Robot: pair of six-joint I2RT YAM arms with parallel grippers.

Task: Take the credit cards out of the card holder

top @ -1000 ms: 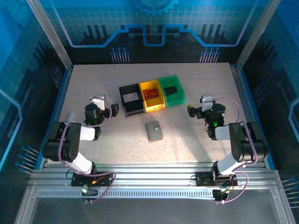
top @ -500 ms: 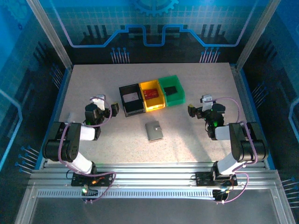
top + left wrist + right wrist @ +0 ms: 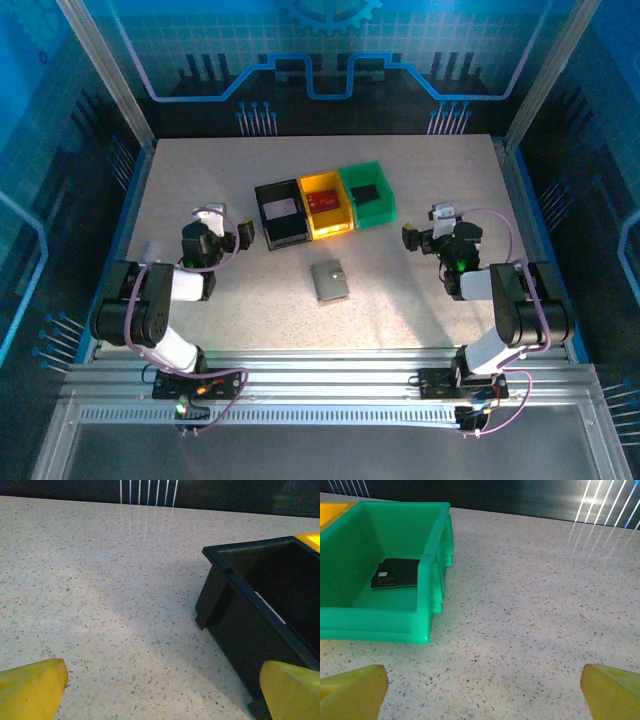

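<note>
The grey card holder (image 3: 329,280) lies closed and flat on the table's middle, between the two arms and just in front of the bins. A reddish credit card (image 3: 322,201) lies in the yellow bin (image 3: 342,222). A whitish card (image 3: 283,210) lies in the black bin (image 3: 264,215); its pale edge (image 3: 270,608) shows in the left wrist view. My left gripper (image 3: 226,228) (image 3: 165,690) is open over bare table, left of the black bin. My right gripper (image 3: 425,226) (image 3: 485,692) is open over bare table, right of the green bin (image 3: 386,205).
The three bins stand side by side behind the card holder. A black card marked VIP (image 3: 395,573) lies in the green bin (image 3: 427,595). The black bin's wall (image 3: 235,625) rises close to my left gripper's right finger (image 3: 292,690). Speckled table (image 3: 230,300) surrounds the holder.
</note>
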